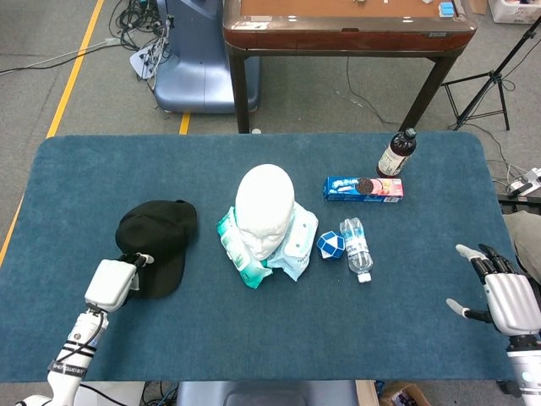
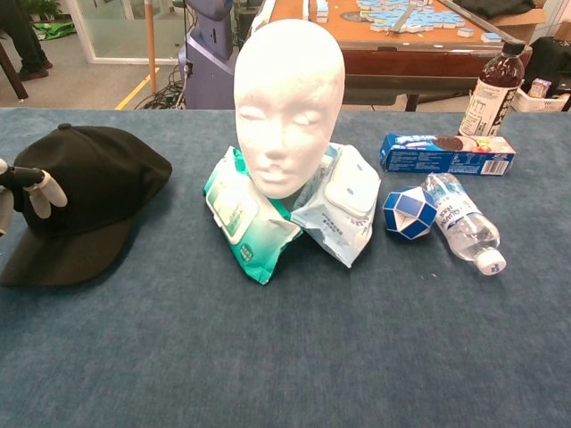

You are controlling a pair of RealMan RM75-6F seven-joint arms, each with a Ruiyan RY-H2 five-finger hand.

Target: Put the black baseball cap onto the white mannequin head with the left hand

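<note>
The black baseball cap [image 1: 157, 233] lies on the blue table at the left, brim toward the front edge; the chest view shows the cap [image 2: 94, 174] at its far left. My left hand [image 1: 110, 283] grips the cap at the brim's left side, and its fingers [image 2: 40, 187] lie over the black fabric. The white mannequin head [image 1: 265, 207] stands upright at the table's middle, to the right of the cap, and faces me in the chest view as the head [image 2: 288, 98]. My right hand [image 1: 505, 298] hovers at the table's front right corner, fingers spread and holding nothing.
A green-and-white and a pale-blue-and-white wipes pack [image 2: 245, 218] lie under and around the mannequin's base. Right of them sit a blue-white puzzle ball [image 2: 408, 212], a lying water bottle [image 2: 461, 221], a blue biscuit box [image 2: 446, 152] and a dark upright bottle [image 2: 492, 89].
</note>
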